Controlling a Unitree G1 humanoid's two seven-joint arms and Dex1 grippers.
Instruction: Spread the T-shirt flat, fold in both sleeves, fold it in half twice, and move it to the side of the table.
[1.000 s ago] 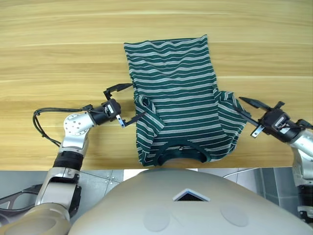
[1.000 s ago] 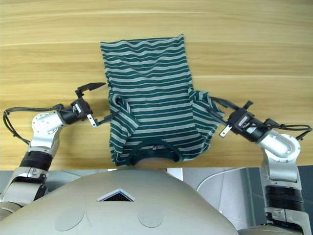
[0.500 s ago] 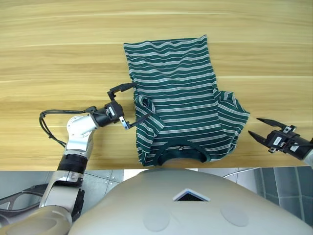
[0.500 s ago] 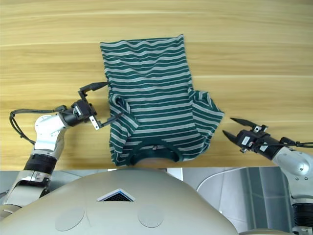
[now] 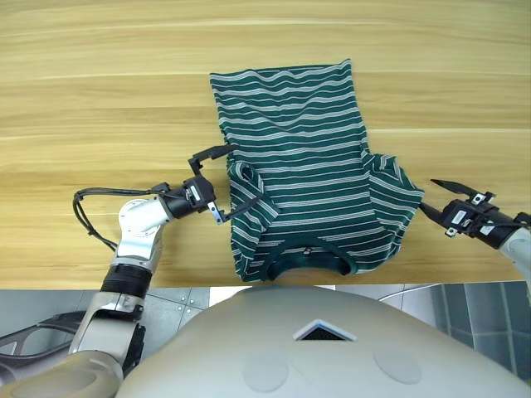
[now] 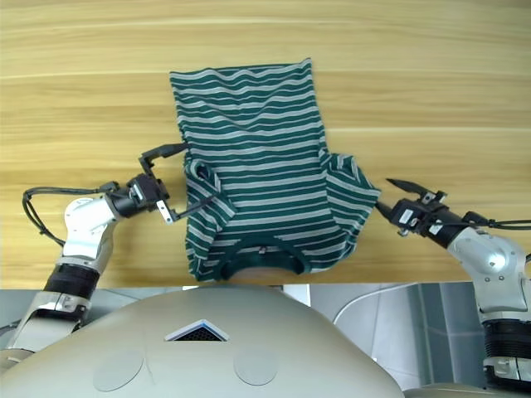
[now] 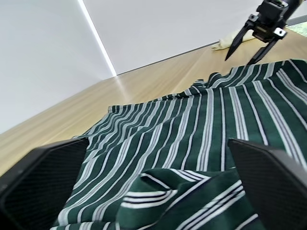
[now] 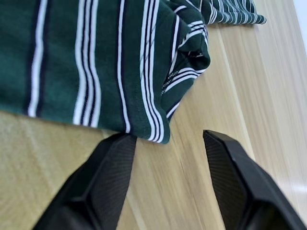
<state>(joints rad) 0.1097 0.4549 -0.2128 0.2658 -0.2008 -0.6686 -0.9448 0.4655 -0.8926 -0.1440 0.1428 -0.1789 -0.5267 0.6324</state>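
Observation:
A dark green T-shirt (image 5: 303,157) with white stripes lies on the wooden table (image 5: 99,91), collar toward the front edge and hem at the far side. The left sleeve is bunched in against the body; the right one sticks out. My left gripper (image 5: 221,182) is open at the shirt's left side, its fingers straddling the rumpled left sleeve (image 7: 192,191). My right gripper (image 5: 429,196) is open too, low over the table, with its fingertips just outside the right sleeve's edge (image 8: 160,129). The left wrist view also shows the right gripper (image 7: 254,36) beyond the shirt.
Bare wood stretches far to the left, the right and beyond the hem. The table's front edge (image 5: 50,286) runs just below the collar. A black cable (image 5: 87,217) loops from my left wrist over the table.
My right gripper left the right sleeve, drew back toward the front edge, and has now come back up to the sleeve's edge. My left gripper has slid right, further around the left sleeve.

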